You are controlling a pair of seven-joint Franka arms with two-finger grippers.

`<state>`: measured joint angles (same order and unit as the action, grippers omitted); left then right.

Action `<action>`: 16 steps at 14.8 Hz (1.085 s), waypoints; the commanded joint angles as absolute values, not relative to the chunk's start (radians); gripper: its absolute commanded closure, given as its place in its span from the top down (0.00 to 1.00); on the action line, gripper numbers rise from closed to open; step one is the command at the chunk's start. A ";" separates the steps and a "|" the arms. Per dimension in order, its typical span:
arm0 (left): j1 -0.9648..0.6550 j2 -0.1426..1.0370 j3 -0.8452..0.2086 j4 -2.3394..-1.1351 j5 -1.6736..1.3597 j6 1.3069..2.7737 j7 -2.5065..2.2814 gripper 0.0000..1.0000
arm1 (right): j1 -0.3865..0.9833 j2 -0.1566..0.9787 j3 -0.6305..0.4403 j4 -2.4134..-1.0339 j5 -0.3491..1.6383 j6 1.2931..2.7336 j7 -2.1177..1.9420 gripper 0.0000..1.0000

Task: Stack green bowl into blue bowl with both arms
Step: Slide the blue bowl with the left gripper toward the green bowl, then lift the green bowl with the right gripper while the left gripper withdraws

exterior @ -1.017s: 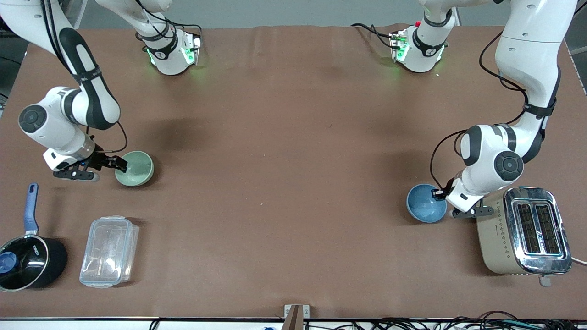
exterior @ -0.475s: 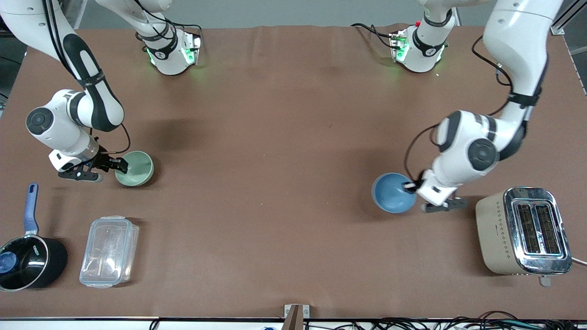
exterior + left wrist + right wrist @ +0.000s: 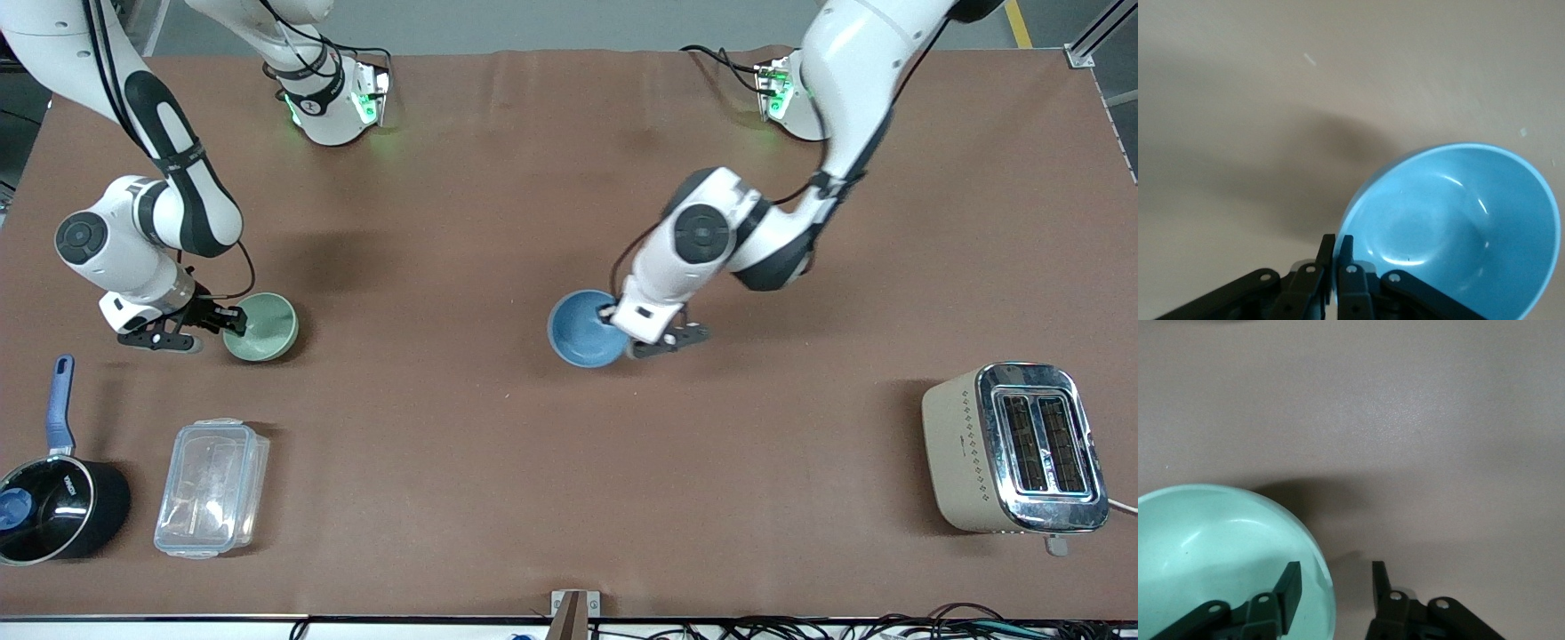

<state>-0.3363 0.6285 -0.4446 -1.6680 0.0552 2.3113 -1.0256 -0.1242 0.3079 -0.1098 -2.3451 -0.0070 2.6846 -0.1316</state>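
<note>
Counts: two bowls, two white jointed arms, one pot, one clear box, one toaster.
Black pot with blue handle (image 3: 55,507): at the tabletop's corner nearest the front camera, at the right arm's end.
Clear plastic lidded box (image 3: 212,487): just beside the pot, toward the tabletop's middle.
Right gripper (image 3: 233,321): low at the small round pale mint-green bowl (image 3: 260,326); its fingers (image 3: 1290,588) stand apart astride the rim, one inside the bowl, one outside, not pressed together.
Green bowl's place: on the tabletop near the right arm's end, farther from the front camera than the clear box.
Left gripper (image 3: 612,311): over the middle of the tabletop, its fingers (image 3: 1345,257) pinched tight on the rim of the small round sky-blue bowl (image 3: 583,328).
Blue bowl's place: held tilted in the air over the tabletop's middle, well apart from the green bowl.
Beige and chrome two-slot toaster (image 3: 1013,447): near the left arm's end, toward the front edge.
Open room: wide bare stretch between the two bowls.
Surface: brown matte tabletop (image 3: 498,462), cables along the front edge.
</note>
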 commanded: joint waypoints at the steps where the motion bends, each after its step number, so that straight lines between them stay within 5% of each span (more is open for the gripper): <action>1: -0.422 0.758 -0.416 -1.525 0.072 2.296 -1.061 0.00 | -0.144 0.302 -0.095 -2.361 -0.002 2.701 -0.124 0.15; 3: -0.471 0.784 -0.385 -1.514 0.068 2.307 -1.065 0.01 | -0.141 0.298 -0.095 -2.359 0.005 2.681 -0.115 0.00; 5: -0.485 0.811 -0.380 -1.505 0.071 2.324 -1.066 0.15 | -0.140 0.260 -0.094 -2.338 0.005 2.588 -0.115 0.00; 7: -0.483 0.804 -0.380 -1.503 0.074 2.329 -1.063 0.55 | -0.133 0.194 -0.094 -2.271 0.005 2.415 -0.117 0.00; 8: -0.482 0.789 -0.377 -1.502 0.087 2.327 -1.057 1.00 | -0.135 0.169 -0.092 -2.225 0.005 2.322 -0.124 0.00; 13: -0.387 0.599 -0.354 -1.502 0.195 2.199 -1.054 1.00 | -0.049 0.095 -0.089 -2.063 0.133 1.999 -0.074 0.00; 16: -0.278 0.453 -0.330 -1.502 0.213 2.080 -1.033 1.00 | 0.101 0.043 -0.089 -2.052 0.143 1.953 0.171 0.00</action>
